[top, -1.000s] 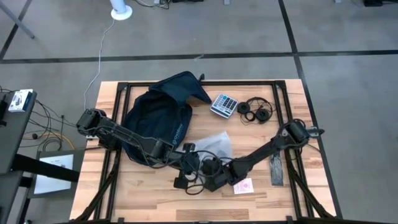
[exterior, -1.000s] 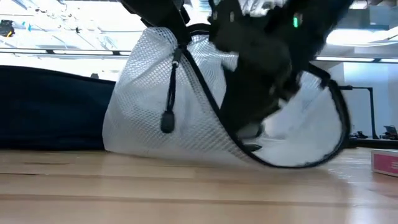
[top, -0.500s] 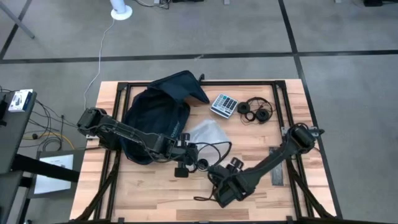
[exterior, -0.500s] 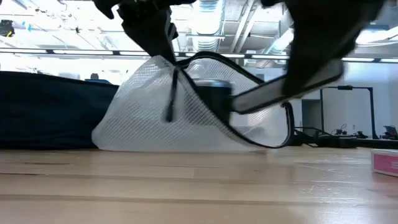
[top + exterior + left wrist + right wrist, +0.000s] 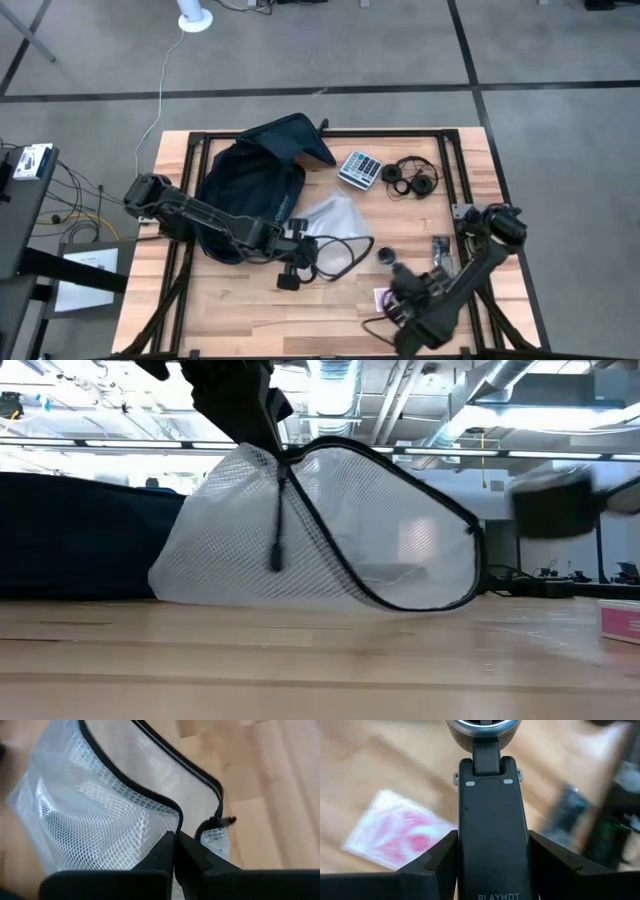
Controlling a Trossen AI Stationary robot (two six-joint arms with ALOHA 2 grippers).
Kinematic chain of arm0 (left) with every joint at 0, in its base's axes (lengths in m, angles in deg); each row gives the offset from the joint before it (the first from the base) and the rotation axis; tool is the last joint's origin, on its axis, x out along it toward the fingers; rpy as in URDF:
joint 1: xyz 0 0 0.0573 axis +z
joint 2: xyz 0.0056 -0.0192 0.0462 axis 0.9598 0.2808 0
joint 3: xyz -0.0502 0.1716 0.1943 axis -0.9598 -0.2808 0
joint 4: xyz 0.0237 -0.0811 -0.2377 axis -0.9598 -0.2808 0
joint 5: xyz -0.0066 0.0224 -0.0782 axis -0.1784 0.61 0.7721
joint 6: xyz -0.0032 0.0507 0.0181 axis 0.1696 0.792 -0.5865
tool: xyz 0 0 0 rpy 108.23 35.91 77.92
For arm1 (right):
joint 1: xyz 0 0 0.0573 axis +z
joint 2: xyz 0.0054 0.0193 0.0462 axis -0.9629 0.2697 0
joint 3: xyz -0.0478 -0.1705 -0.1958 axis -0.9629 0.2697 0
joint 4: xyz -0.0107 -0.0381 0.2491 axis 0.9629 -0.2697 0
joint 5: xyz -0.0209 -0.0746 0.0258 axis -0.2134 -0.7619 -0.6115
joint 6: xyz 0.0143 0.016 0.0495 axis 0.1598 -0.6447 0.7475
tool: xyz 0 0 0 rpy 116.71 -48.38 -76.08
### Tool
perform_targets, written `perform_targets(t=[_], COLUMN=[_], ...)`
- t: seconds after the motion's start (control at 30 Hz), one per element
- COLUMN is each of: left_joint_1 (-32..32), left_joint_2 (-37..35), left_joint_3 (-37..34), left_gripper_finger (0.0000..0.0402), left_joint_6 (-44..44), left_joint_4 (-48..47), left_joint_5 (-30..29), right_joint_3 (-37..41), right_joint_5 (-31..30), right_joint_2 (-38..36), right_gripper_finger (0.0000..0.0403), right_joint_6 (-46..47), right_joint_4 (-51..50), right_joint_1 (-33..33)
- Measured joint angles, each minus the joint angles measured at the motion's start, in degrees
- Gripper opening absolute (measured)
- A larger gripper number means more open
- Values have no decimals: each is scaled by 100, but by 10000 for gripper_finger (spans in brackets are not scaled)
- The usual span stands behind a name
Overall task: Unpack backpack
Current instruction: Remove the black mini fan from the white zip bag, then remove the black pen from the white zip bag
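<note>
White mesh pouch [image 5: 330, 530] hung pinched by its zipper edge in the left tool [image 5: 175, 851]; the right tool [image 5: 490, 865] clamped a black device [image 5: 490, 830] (marked PLAYHOT) above the worktop [image 5: 230, 310].

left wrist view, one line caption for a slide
Left gripper shut on the zipper edge of the clear mesh pouch, held open above the wooden table.

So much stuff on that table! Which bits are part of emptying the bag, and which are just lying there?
Part of the job:
- dark navy fabric backpack
- clear mesh zip pouch, pinched by the left pincer
- black PLAYHOT device, gripped by the right pincer

Lying about:
- grey calculator
- black headphones
- pink-and-white packet
</note>
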Motion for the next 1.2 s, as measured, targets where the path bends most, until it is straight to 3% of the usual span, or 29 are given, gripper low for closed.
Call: perform_targets(t=[0.37,0.6,0.7,0.97,1.2], left_joint_1=[-507,-593,-593,-581,-408], left_joint_2=[-316,-413,-413,-404,-402], left_joint_3=[0,0,0,0,0], left_gripper_finger=[0,0,0,0,0], left_joint_6=[979,1170,1085,819,538], left_joint_4=[698,1061,1015,671,712], left_joint_5=[25,95,100,119,114], right_joint_3=[1645,2423,2423,1915,1301], right_joint_5=[135,317,393,365,42], right_joint_2=[-360,-353,-353,-586,-1126], right_gripper_finger=[189,197,214,293,305], right_joint_6=[2041,1958,1843,1501,948], right_joint_4=[444,2001,2035,800,396], right_joint_1=[33,-485,-612,-619,-605])
